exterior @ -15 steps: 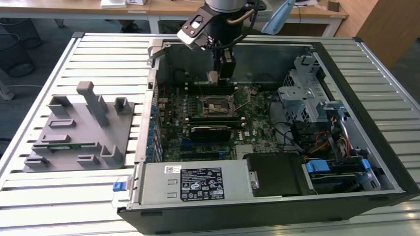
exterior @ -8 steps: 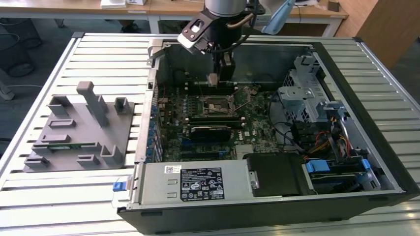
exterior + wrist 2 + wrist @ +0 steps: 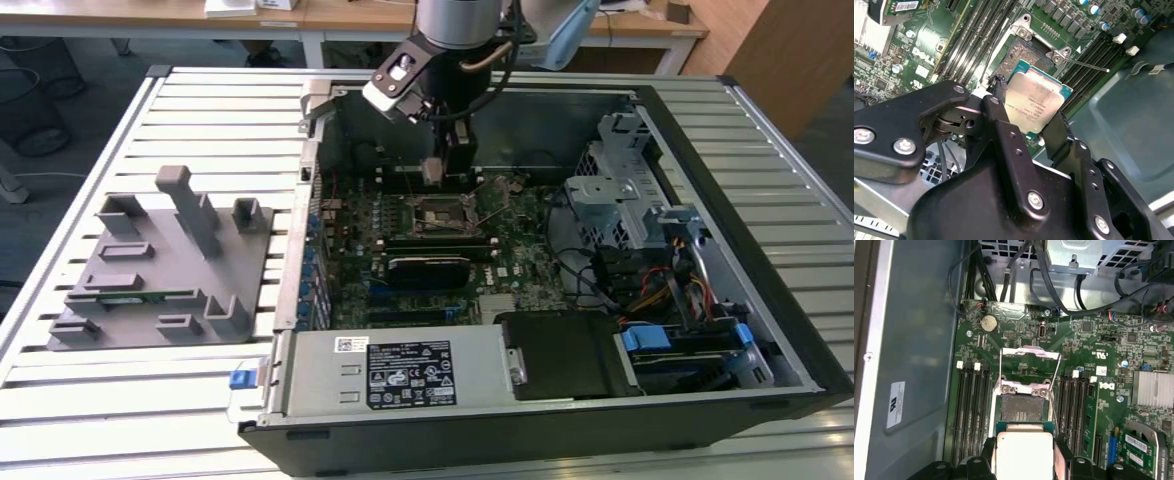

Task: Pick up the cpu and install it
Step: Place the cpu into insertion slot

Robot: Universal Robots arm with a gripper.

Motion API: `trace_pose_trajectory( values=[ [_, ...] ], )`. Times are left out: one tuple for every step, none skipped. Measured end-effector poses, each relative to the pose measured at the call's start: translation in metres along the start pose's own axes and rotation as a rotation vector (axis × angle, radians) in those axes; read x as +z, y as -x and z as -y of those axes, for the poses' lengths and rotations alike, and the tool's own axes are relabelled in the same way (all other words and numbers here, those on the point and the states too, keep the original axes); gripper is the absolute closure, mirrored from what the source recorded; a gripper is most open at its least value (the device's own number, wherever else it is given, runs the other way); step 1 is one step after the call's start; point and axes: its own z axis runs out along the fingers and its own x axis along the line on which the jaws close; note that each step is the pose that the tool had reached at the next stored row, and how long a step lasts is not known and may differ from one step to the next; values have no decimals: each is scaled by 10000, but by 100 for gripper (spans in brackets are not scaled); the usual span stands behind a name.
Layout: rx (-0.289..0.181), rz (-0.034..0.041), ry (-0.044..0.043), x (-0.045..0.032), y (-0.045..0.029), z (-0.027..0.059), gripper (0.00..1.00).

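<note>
Black two-finger gripper (image 3: pixel 1028 114) pinching flat silvery square cpu (image 3: pixel 1040 92) by opposite edges, over dark metal-framed socket (image 3: pixel 1021 407). Light, stiff, likely fragile; edges only.

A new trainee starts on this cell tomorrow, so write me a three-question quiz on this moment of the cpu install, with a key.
1. True or false: the cpu is already seated in the socket.
2. What is the tool shut on? A) the cpu B) a memory strip C) a cable
3. Fill in: in the exterior view, the grey tray lies to that view's ____ of the computer case.

Key
1. False: the tool holds it clear of the open, empty socket.
2. A
3. left
</note>
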Motion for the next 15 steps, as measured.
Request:
trace_pose_trajectory(
  values=[
    [0, -1, 0, 14, 0, -1, 46],
    [0, -2, 1, 24, 0, -1, 46],
    [0, -2, 1, 29, 0, -1, 46],
    [0, 1, -1, 31, 0, 0, 46],
    [0, 1, -2, 32, 0, 0, 46],
    [0, 1, -1, 34, 0, 0, 46],
    [0, -1, 0, 37, 0, 0, 46],
    [0, -2, 1, 39, 0, 0, 46],
    [0, -1, 0, 41, 0, 0, 46],
    [0, 0, 0, 43, 0, 0, 46],
    [0, 1, -1, 44, 0, 0, 46],
    [0, -1, 0, 45, 0, 0, 46],
    [0, -1, 0, 46, 0, 0, 46],
    [0, -1, 0, 47, 0, 0, 46],
    [1, 0, 0, 48, 0, 0, 46]
  ],
)
